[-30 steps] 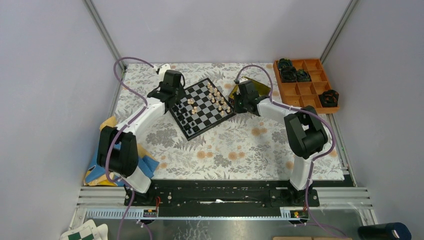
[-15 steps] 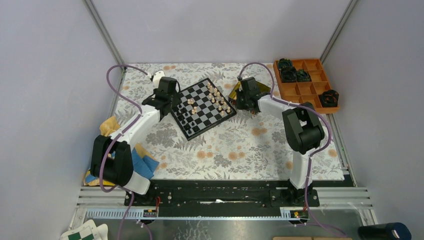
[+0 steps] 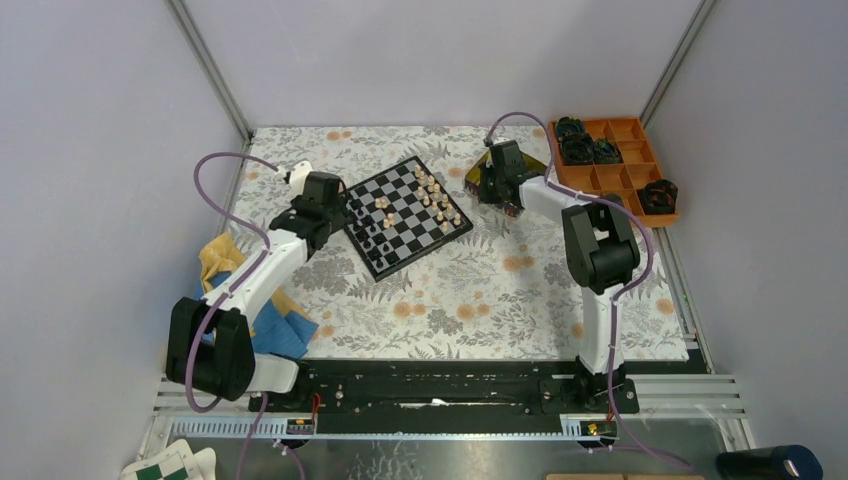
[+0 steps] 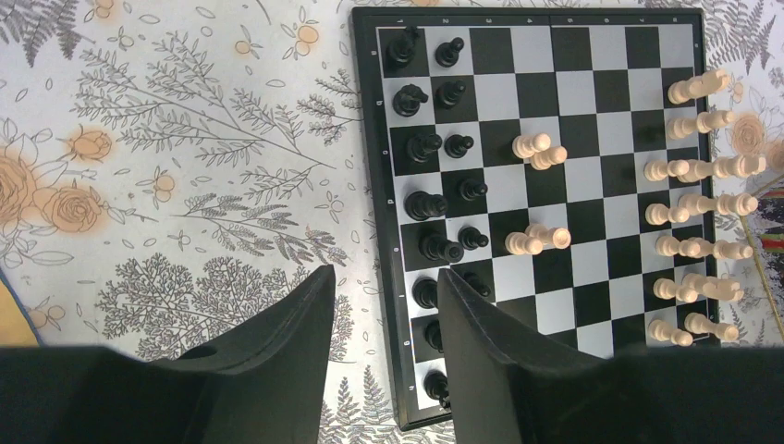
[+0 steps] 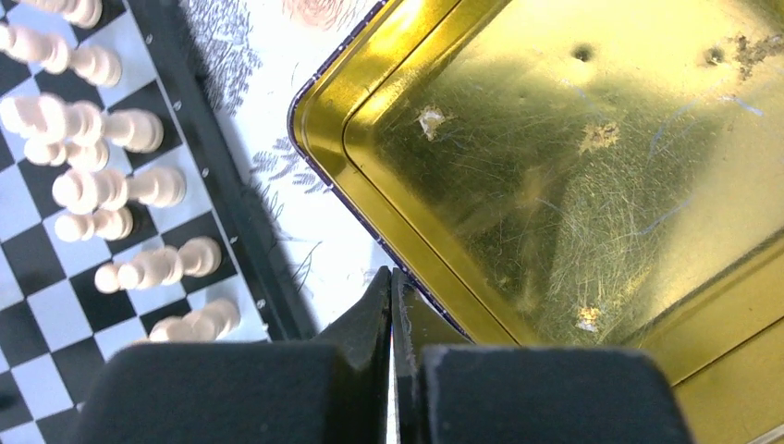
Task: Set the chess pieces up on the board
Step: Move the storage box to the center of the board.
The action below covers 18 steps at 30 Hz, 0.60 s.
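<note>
Board (image 4: 571, 88), checkered black-grey, black rim

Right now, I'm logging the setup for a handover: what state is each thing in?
left gripper: open, empty.
right gripper: shut on the gold tin's rim.
board: flat, pieces on it.
black pieces: upright, two rows along one edge.
tan pieces: most along the opposite edge, some mid-board.
gold tin: open, visible part empty.
orange tray: some compartments filled.

Top view: high, looking down. Wrist views: close, downward; all share board (image 3: 405, 215).
</note>
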Tool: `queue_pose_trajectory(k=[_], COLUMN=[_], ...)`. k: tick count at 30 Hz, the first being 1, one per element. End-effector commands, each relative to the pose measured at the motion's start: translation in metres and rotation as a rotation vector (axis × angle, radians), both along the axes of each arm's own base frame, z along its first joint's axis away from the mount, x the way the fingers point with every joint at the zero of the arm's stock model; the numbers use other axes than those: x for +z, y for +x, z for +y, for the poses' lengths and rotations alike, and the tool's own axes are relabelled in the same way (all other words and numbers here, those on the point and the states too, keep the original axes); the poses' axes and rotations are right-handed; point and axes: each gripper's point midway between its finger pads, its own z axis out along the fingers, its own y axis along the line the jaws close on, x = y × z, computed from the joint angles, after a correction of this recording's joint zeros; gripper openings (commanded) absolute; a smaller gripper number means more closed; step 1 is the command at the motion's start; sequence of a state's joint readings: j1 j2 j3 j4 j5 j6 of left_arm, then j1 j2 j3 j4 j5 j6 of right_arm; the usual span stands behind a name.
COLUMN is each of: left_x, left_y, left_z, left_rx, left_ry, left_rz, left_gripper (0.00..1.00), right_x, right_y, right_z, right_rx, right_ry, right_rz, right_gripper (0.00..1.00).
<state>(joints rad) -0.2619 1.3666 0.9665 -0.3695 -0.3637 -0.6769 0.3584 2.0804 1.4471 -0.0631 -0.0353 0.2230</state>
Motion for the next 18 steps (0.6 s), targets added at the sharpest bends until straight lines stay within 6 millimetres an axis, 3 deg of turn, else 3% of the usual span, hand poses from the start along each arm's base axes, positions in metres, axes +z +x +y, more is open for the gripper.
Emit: queue_pose_trajectory(k=[1, 10, 18], left_x=[-0.001, -0.017, -0.035], left_y=[-0.012, -0.031, -0.036], left_z=[0.012, 0.025, 0.032], left_rx=[0.075, 0.168, 0.257], left_ry=[-0.027, -0.09, -0.193], left_rz=[0.003, 0.039, 0.071], left_gripper=[0.53, 0.56, 0.59], right_x=[0.013, 0.007, 0.012], right_y=[0.032, 0.066, 0.092], right_z=[-0.01, -0.025, -0.033], right_rx=[-0.025, -0.055, -0.068], right_ry=[-0.009, -0.024, -0.034], right_rz=[-0.062, -0.068, -0.089], right_gripper=[0.0, 0.0, 0.0])
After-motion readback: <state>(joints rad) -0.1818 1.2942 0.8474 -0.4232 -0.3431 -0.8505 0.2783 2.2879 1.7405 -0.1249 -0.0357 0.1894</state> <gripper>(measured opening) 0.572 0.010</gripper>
